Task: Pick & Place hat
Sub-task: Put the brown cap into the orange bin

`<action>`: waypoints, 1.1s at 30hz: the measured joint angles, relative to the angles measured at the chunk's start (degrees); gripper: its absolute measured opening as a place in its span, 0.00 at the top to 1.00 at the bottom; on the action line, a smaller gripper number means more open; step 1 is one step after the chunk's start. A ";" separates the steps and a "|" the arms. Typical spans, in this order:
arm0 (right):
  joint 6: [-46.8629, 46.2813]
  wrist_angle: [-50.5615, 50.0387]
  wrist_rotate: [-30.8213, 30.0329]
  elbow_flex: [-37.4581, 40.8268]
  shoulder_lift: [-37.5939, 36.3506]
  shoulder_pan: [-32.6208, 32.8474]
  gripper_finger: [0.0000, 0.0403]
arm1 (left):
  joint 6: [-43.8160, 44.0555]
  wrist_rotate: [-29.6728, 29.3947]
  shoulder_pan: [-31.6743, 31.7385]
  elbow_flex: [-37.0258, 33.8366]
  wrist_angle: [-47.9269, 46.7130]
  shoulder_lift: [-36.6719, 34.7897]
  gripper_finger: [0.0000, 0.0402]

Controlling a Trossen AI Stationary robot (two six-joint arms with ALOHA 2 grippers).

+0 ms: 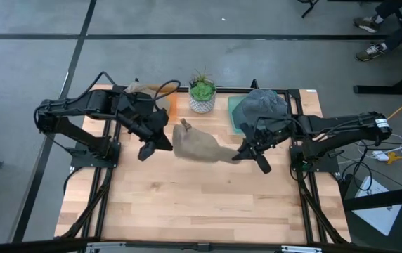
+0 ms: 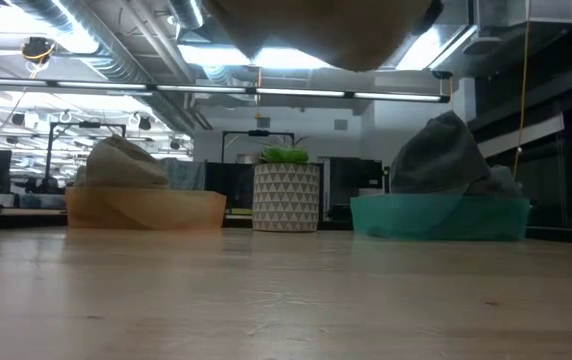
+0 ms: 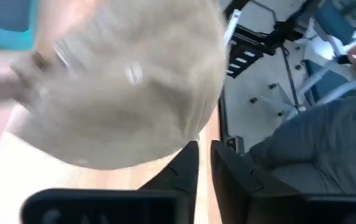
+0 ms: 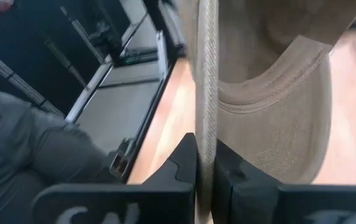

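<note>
A tan hat (image 1: pixel 199 145) hangs in the air between my two grippers over the middle of the table. In the low view only its underside (image 2: pixel 316 30) shows at the top, well above the wood. My left gripper (image 1: pixel 169 145) is at the hat's left end and is just open, not holding it (image 3: pixel 204 163). My right gripper (image 1: pixel 238 155) is at the hat's right end and is shut on its brim (image 4: pixel 206 163). My left gripper has the hat beside its two fingers, not between them, coming at a slant from the table's left. The hat bulges out beyond the fingers, lifted clear of the table. My right gripper pinches the stitched brim edge (image 4: pixel 206 134) between its two fingers, coming from the table's right. The brim stands on edge in the hold, and the hat is clear of the table.
An orange basket (image 1: pixel 160 100) with another tan hat stands at the far left. A potted plant (image 1: pixel 202 95) is at the far middle. A teal basket (image 1: pixel 237 112) holds a grey hat (image 1: pixel 264 104) at the far right. The near half of the table (image 1: pixel 201 204) is bare wood.
</note>
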State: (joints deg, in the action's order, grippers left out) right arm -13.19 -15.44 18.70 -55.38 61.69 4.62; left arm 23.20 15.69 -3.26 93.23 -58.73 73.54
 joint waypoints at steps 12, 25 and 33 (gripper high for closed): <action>-8.76 3.07 -3.29 0.05 0.02 0.01 0.96 | 0.05 -5.60 -0.10 0.07 -2.74 -1.60 0.67; -16.63 10.87 -3.34 0.05 0.02 -5.17 0.96 | -2.78 -21.40 -3.63 0.07 -3.62 -1.53 0.54; -16.95 11.67 -2.60 0.05 0.02 -5.64 0.96 | -2.93 -34.45 -4.92 0.04 -5.91 -1.49 0.51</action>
State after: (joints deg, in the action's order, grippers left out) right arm -30.14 -3.77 16.10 -55.33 61.71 -1.02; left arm 20.27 -18.76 -8.18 93.27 -64.64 72.05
